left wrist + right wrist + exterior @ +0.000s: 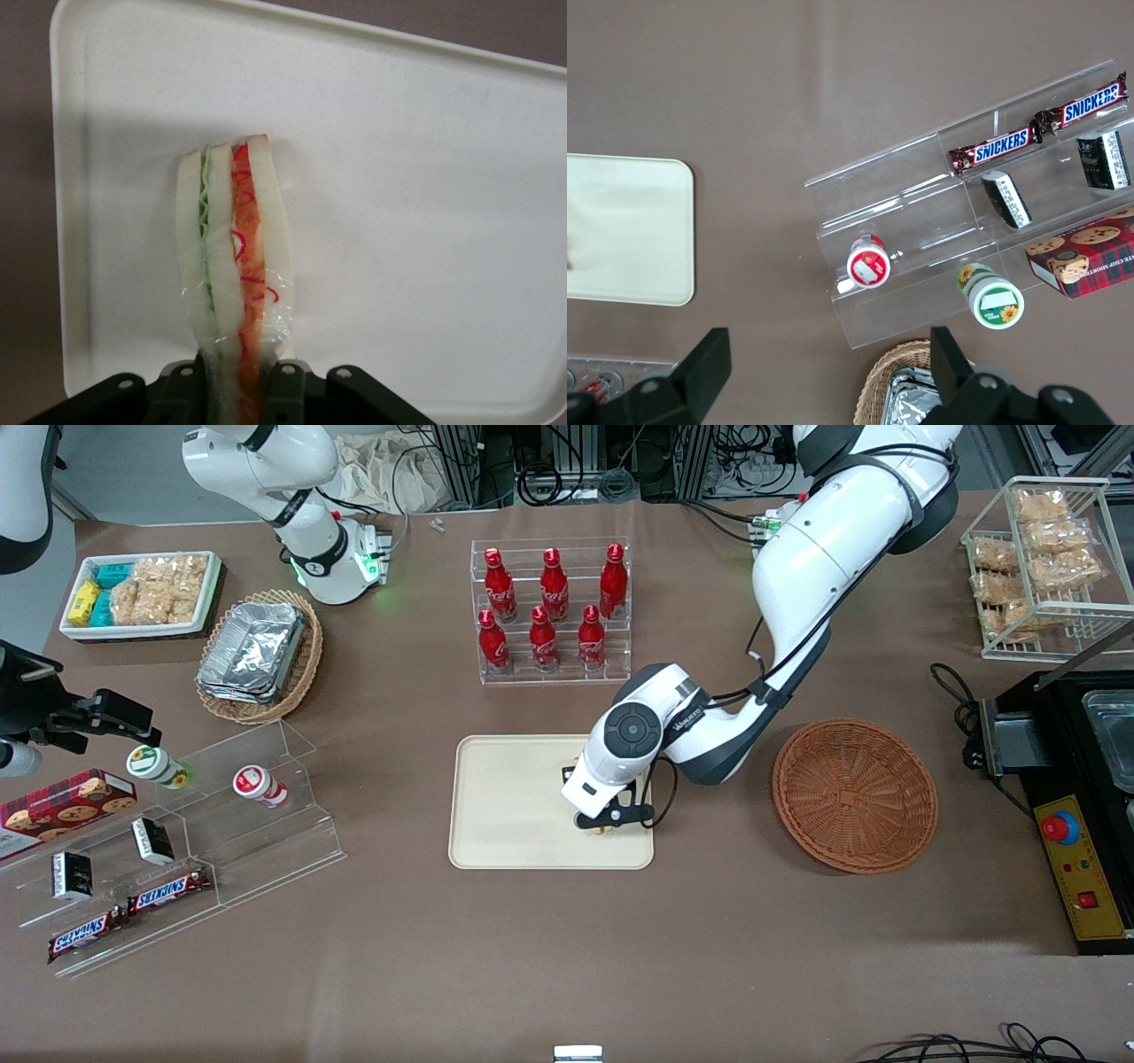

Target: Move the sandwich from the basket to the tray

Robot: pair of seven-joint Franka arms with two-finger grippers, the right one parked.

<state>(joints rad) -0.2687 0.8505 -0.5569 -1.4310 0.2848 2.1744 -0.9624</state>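
Gripper (609, 822) of the working left arm positioned low over the tray (496, 841), at the tray's end nearer the basket (855, 795) and about midway between the tray's near and far edges. Fingers (285, 382) closed against the two outer bread faces of the sandwich (232, 266), which is held edge-on so that its layers are exposed in the wrist view: pale bread, a green layer, a middle slice of bread, a red-orange layer, and pale bread again, all under clear wrap. Sandwich extends from the fingers over the bare cream surface of the tray (425, 195); whether its lower edge touches the tray cannot be told. In the front view the sandwich is almost wholly hidden by the wrist, with only a small pale sliver visible beneath the gripper. Basket, a round reddish-brown wicker bowl, lies on the brown table (567, 974) just beside the tray toward the working arm's end, apart from it, with nothing visible inside. Clear rack of red bottles (554, 615) stands farther from the front camera than the tray. Lighter oval wicker basket holding foil containers (257, 651) and a clear stepped stand with snack bars (168, 841) lie toward the parked arm's end of the table
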